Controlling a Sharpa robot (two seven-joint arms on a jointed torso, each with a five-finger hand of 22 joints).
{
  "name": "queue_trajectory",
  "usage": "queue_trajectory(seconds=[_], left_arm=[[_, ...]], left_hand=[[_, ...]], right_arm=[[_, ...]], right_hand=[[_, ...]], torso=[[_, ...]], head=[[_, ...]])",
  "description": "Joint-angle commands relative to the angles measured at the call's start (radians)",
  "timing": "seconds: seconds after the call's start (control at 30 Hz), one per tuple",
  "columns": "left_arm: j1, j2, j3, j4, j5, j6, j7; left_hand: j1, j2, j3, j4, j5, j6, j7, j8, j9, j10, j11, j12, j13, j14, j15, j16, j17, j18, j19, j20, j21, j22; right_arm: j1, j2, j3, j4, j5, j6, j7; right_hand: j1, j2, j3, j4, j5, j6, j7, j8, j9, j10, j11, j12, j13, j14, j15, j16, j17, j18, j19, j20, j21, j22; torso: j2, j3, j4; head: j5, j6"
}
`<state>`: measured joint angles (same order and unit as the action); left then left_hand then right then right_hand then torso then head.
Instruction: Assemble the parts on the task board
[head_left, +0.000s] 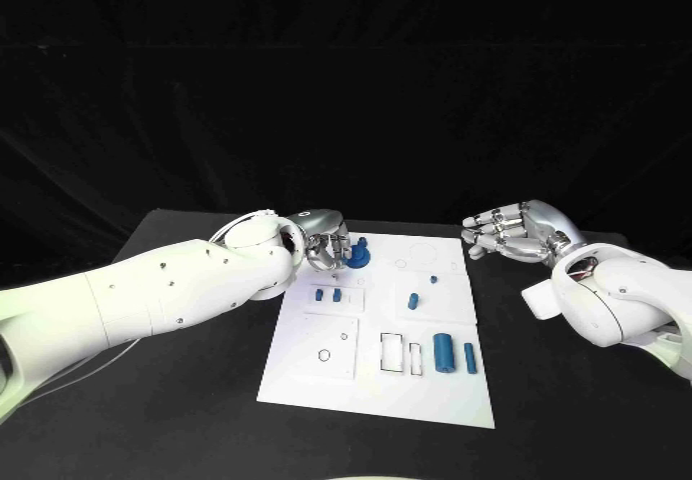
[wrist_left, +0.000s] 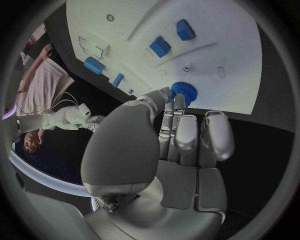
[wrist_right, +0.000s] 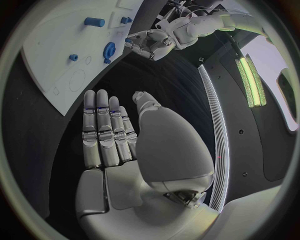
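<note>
Fingertips of our left hand are close to the blue gear on the task board; our right hand hovers spread, holding nothing.

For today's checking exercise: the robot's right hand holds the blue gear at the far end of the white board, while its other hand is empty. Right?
Not quite: the left hand is at the blue gear, fingers close to it, as the left wrist view shows. The right hand is the empty one, beside the white board.
</note>
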<state>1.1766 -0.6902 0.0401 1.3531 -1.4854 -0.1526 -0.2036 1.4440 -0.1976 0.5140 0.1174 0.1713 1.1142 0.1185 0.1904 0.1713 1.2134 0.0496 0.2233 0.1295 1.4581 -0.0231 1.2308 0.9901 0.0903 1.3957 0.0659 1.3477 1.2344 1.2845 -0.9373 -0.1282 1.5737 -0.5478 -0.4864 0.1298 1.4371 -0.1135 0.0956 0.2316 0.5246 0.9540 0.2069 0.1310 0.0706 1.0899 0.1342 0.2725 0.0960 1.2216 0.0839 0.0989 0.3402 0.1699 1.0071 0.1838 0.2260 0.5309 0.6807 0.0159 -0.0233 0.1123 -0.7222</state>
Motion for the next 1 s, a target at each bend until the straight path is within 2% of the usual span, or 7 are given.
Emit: queue_trajectory(seconds=[0.03,0.13,0.37,0.5,1.0], left_arm=[[-0.002,-0.007,0.001,-0.002,0.027,0.044,-0.017],[-0.004,-0.014,0.001,-0.008,0.03,0.053,-0.018],[-0.01,-0.023,0.0,-0.013,0.034,0.068,-0.02],[-0.012,-0.022,-0.001,-0.016,0.036,0.079,-0.023],[-0.014,-0.011,-0.003,-0.026,0.044,0.099,-0.033]], left_hand=[[-0.008,-0.001,-0.007,0.0,-0.001,0.004,-0.002,-0.003,-0.002,0.005,0.0,-0.003,0.001,0.001,-0.004,0.006,-0.001,-0.013,0.004,0.0,0.004,0.001],[-0.008,-0.001,-0.008,0.0,-0.001,0.003,-0.002,-0.004,-0.002,0.005,0.0,-0.004,0.001,0.001,-0.004,0.006,-0.001,-0.013,0.005,0.0,0.005,0.003],[-0.008,-0.001,-0.008,-0.001,-0.001,0.003,-0.002,-0.004,-0.002,0.005,0.0,-0.004,0.001,0.001,-0.004,0.006,-0.001,-0.014,0.006,0.0,0.006,0.004],[-0.008,-0.002,-0.009,-0.001,-0.001,0.003,-0.002,-0.005,-0.002,0.005,0.0,-0.005,0.001,0.001,-0.004,0.006,-0.002,-0.013,0.005,0.0,0.006,0.003],[-0.007,-0.003,-0.013,-0.002,-0.001,0.0,-0.002,-0.009,-0.003,0.003,0.001,-0.01,0.002,0.001,-0.003,0.006,-0.003,-0.013,0.004,0.0,0.005,0.002]], right_arm=[[-0.002,0.001,0.0,0.0,-0.008,0.016,0.004],[-0.003,0.002,0.0,0.0,-0.007,0.018,0.004],[-0.004,0.002,0.0,0.001,-0.006,0.02,0.004],[-0.005,0.003,0.0,0.001,-0.005,0.021,0.004],[-0.005,0.005,0.0,0.001,-0.005,0.021,0.004]], right_hand=[[-0.005,0.004,0.007,0.001,0.005,-0.006,-0.002,0.004,0.001,-0.008,0.001,0.004,-0.002,-0.001,-0.001,-0.004,-0.002,0.012,0.004,0.007,-0.004,-0.001],[-0.005,0.004,0.007,0.001,0.005,-0.006,-0.002,0.004,0.001,-0.008,0.001,0.004,-0.002,-0.001,-0.001,-0.004,-0.002,0.012,0.004,0.007,-0.004,-0.001],[-0.005,0.004,0.008,0.0,0.005,-0.006,-0.002,0.005,0.001,-0.009,0.001,0.004,-0.002,-0.001,-0.001,-0.004,-0.002,0.012,0.004,0.007,-0.004,-0.002],[-0.005,0.004,0.008,0.0,0.005,-0.006,-0.002,0.005,0.001,-0.009,0.001,0.004,-0.002,-0.001,-0.001,-0.004,-0.002,0.012,0.004,0.007,-0.004,-0.002],[-0.005,0.004,0.008,0.0,0.005,-0.006,-0.002,0.005,0.001,-0.009,0.001,0.004,-0.002,-0.001,-0.001,-0.004,-0.002,0.012,0.004,0.007,-0.004,-0.002]], torso=[[0.002,-0.0009,-0.0016],[0.002,-0.0003,-0.0024],[0.002,-0.0014,-0.0026],[0.002,-0.0001,-0.0039],[0.003,-0.0009,-0.0031]], head=[[0.002,-0.001],[0.005,-0.005],[0.009,-0.005],[0.013,-0.008],[0.014,-0.01]])
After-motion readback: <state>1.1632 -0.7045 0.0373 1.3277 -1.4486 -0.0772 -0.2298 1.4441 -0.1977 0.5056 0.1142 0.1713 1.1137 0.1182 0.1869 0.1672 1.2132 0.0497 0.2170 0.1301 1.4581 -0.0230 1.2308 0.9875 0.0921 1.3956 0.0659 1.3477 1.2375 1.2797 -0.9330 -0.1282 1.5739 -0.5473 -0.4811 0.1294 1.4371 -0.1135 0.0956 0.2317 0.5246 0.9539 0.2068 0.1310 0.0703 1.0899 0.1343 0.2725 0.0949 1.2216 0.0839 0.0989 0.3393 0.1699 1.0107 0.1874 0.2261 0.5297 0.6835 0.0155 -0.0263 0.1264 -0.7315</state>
